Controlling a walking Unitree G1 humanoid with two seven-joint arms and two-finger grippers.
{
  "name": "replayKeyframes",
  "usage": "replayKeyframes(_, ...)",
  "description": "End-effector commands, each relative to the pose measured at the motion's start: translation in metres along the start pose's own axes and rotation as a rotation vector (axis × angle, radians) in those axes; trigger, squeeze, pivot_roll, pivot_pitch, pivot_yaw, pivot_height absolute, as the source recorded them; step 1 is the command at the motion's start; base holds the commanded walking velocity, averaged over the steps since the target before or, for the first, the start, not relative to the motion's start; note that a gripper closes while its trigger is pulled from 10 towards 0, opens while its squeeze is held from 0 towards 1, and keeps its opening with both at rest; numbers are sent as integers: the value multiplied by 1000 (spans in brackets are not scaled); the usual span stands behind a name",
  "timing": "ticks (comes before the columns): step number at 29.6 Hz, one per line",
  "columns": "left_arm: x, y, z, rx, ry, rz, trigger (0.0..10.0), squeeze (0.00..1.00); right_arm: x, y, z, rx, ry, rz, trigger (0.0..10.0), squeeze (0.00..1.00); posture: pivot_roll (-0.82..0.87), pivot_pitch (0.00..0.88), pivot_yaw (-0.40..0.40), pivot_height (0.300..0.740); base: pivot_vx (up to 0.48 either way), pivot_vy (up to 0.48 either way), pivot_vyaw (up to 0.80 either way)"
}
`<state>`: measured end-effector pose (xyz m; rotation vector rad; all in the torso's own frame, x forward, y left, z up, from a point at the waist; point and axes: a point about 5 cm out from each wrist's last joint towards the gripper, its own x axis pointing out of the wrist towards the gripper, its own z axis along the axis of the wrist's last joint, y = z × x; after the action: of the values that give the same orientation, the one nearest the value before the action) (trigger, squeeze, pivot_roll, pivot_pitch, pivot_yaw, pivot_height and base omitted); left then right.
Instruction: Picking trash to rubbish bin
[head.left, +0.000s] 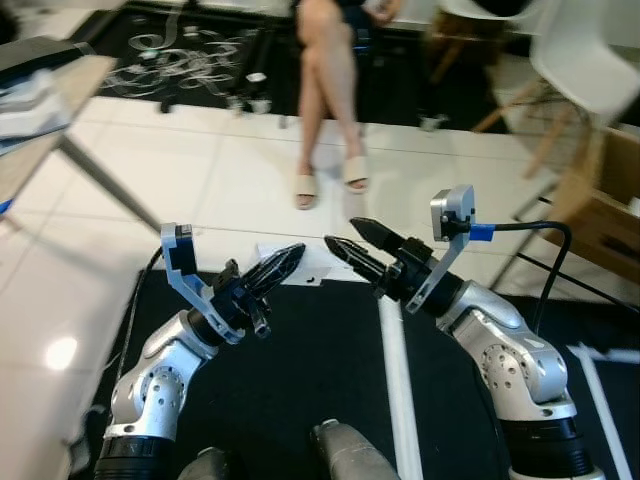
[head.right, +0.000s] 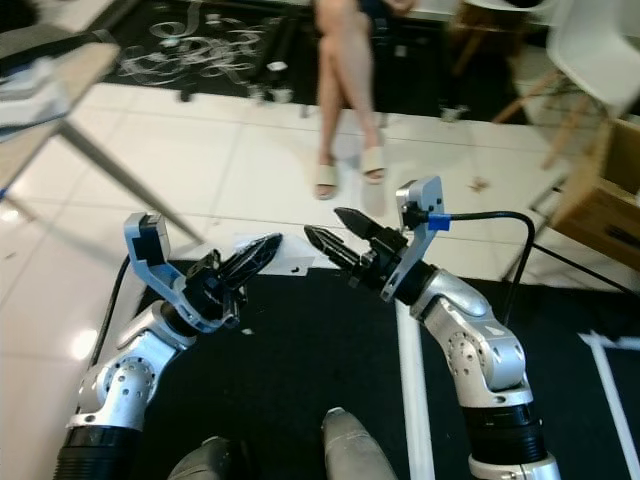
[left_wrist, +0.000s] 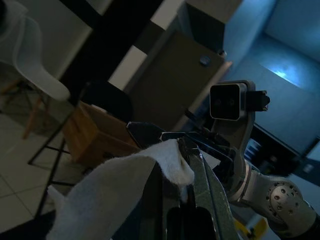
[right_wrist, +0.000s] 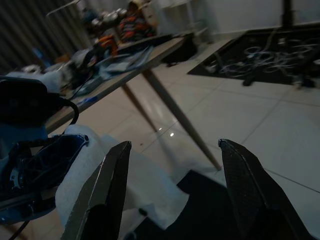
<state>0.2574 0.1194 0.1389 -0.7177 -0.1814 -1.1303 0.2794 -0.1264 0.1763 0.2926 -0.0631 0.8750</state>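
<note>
fingers: left gripper (head.left: 283, 264) fingers together, clamped on a white tissue (left_wrist: 125, 185); right gripper (head.left: 352, 240) fingers apart, holding nothing.
left eye: both arms raised over a black mat (head.left: 320, 370), grippers pointing at each other, tips near but apart. White tissue hangs from the left gripper, in view at the mat's far edge, partly behind the left fingers. White stripe (head.left: 398, 380) runs near-to-far on the mat under the right arm. Person's crossed legs (head.left: 330, 90) in sandals on white tiles, far centre. Table (head.left: 50, 110) far left, white chair (head.left: 590, 60) and cardboard box (head.left: 610, 200) far right.
right eye: same scene; right gripper tips spread, one above the other. Black cable (head.right: 500, 225) loops off the right wrist camera mount.
left wrist: tissue pinched between the fingers (left_wrist: 205, 190), its loose end hanging out to one side. Right gripper's tips and its wrist camera (left_wrist: 227, 102) face in just beyond. Chair and box behind, dim.
right wrist: two fingers (right_wrist: 107, 190) wide apart; tissue (right_wrist: 125, 185) shows between them, beside the left wrist mount (right_wrist: 30, 165). Cluttered table (right_wrist: 115, 70) and tiles behind.
task thing: tissue in the left gripper, above the mat; cannot tell where the bin is.
</note>
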Motion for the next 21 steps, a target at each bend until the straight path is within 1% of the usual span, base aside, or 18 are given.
replayKeyframes(1,-1,0,-4,-2,13,14,10000,0,-2,-2,-4,8,9,-10,10000,0,-37,147,2,740,0,0,-800)
replayKeyframes(21,0,2,-3,11,26,25,10000,0,-1,-2,-3,7,4,-7,10000,0,-35,157,1,740,0,0,-800)
